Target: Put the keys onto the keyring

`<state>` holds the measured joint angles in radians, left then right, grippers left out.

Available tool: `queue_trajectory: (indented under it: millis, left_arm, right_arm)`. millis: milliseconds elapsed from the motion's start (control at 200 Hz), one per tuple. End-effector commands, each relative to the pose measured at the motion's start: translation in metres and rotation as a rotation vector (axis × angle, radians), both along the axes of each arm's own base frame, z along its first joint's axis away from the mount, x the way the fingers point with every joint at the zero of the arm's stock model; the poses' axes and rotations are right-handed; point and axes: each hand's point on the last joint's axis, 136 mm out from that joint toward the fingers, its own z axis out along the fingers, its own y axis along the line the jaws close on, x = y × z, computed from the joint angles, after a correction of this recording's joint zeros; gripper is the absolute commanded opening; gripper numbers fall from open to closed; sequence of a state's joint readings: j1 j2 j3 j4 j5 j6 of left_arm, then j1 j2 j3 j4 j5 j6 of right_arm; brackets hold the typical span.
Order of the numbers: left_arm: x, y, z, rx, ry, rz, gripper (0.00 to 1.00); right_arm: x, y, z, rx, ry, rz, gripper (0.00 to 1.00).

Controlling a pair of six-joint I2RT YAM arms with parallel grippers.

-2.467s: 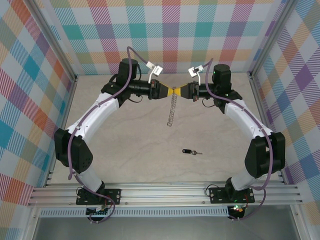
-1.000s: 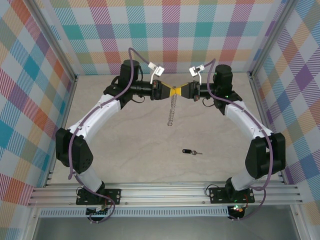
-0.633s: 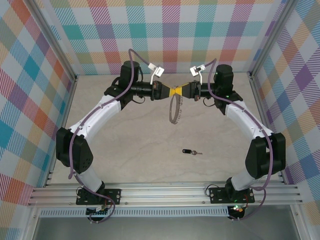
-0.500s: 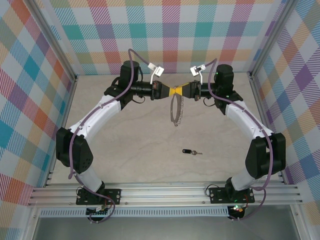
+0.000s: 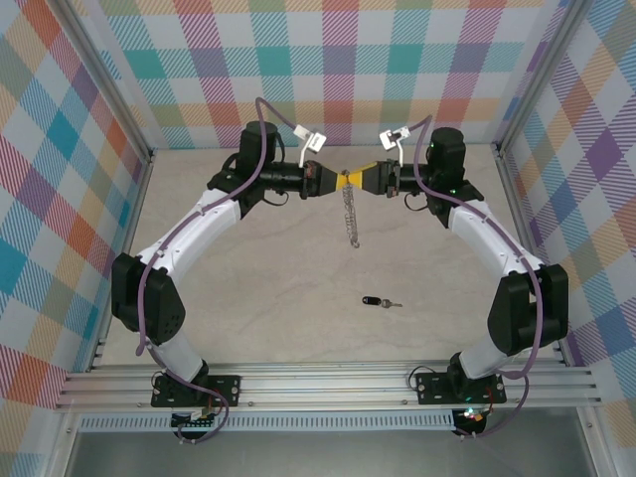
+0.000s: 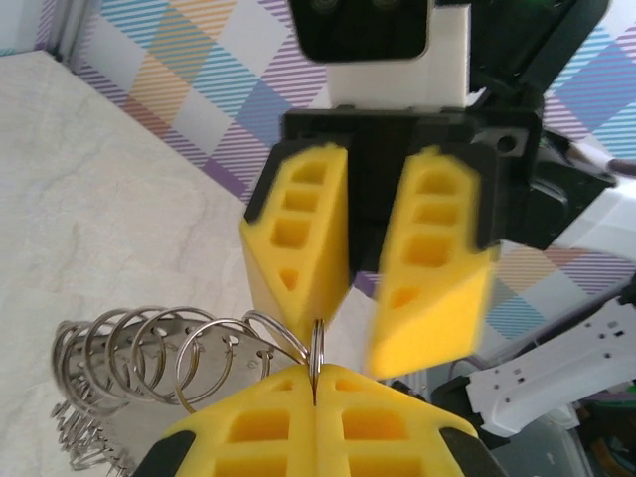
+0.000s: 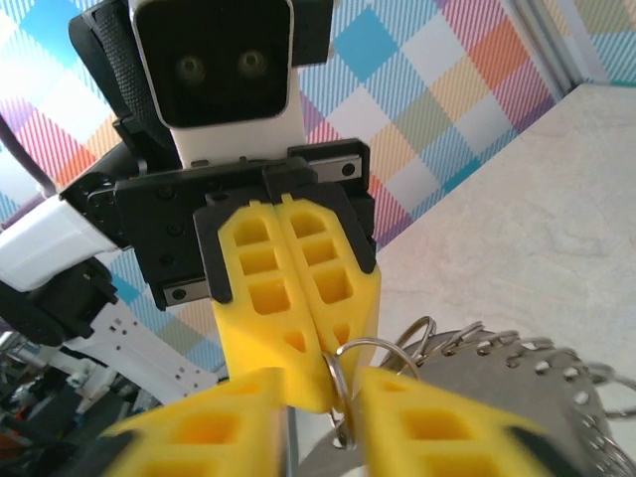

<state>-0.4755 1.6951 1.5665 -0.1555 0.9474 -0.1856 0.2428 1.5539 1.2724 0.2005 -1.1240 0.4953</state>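
The keyring [image 5: 350, 214] hangs above the far middle of the table from my left gripper [image 5: 340, 182], which is shut on one of its small loops. In the left wrist view the yellow fingertips [image 6: 288, 393] pinch that thin loop [image 6: 317, 348], and the other loops [image 6: 149, 343] fan out to the left. My right gripper [image 5: 363, 180] faces it tip to tip and is open. Its two pads stand apart on either side of the loop [image 7: 341, 383]. The key [image 5: 378, 301], with a black head and a short silver blade, lies on the table nearer the arms.
Checked walls and aluminium frame posts [image 5: 149, 164] close in the table on three sides. The pale tabletop [image 5: 268, 288] stretches between the arms and around the key.
My left gripper has shut on the keyring and my right gripper has opened off it. The ring swung and now hangs edge-on.
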Motion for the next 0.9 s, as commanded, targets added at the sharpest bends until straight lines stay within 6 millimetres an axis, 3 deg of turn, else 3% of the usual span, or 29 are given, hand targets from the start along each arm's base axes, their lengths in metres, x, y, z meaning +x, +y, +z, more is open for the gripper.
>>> queue_trajectory:
  millis: [0,55,235,365,555,695,895]
  left_arm:
    - [-0.003,0.005,0.019,0.036,-0.1,0.033,0.0]
    - [0.0,0.007,0.015,0.066,-0.113,0.051,0.0]
    - [0.01,0.013,0.006,0.126,-0.178,0.103,0.0]
    - [0.02,0.016,0.006,0.135,-0.317,0.159,0.0]
    - [0.026,0.018,0.006,0.157,-0.411,0.223,0.0]
    - [0.025,0.015,0.011,0.123,-0.416,0.214,0.0]
    - [0.012,0.006,0.019,0.078,-0.424,0.116,0.0]
  right_arm:
    - [0.005,-0.019,0.028,0.018,-0.069,-0.097,0.46]
    - [0.011,-0.028,0.03,0.017,-0.052,-0.154,0.54]
    - [0.027,-0.048,0.019,-0.028,0.03,-0.344,0.62]
    - [0.035,-0.059,0.005,-0.052,0.086,-0.458,0.69]
    - [0.044,-0.074,-0.024,-0.123,0.143,-0.622,0.89]
    - [0.039,-0.07,-0.03,-0.154,0.09,-0.587,0.86]
    - [0.037,-0.052,-0.029,-0.115,0.062,-0.44,0.7]
